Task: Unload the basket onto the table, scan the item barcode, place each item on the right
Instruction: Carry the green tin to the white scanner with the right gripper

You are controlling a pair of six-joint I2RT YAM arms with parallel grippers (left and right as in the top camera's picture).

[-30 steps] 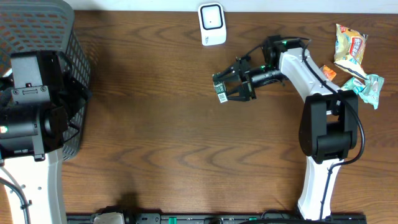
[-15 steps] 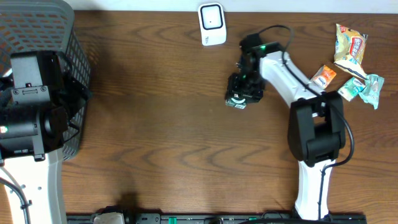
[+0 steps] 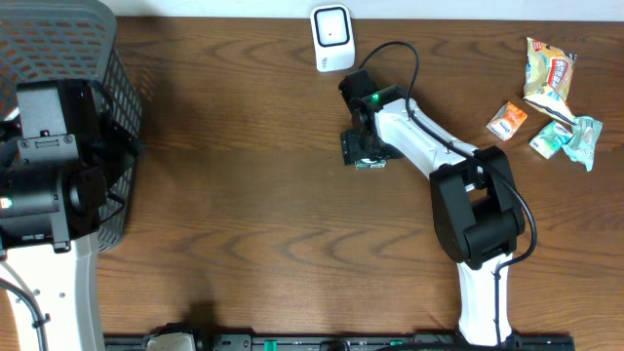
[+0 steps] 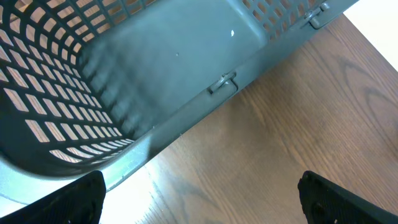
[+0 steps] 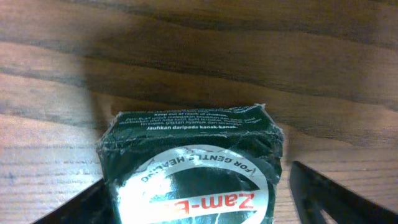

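Right wrist view has the dark green Zam-Buk box [image 5: 193, 168] lying on the wooden table [image 5: 186, 56] between the jaws of the right gripper [image 5: 198, 200]. The jaws are spread, one finger just beside the box and the other finger [image 5: 323, 193] standing clear of it. Seen from overhead, the white scanner [image 3: 332, 37] sits beyond these jaws. The left gripper [image 4: 199, 202] has its jaws wide with nothing between them, and the grey basket [image 4: 155, 74] lies just ahead of them.
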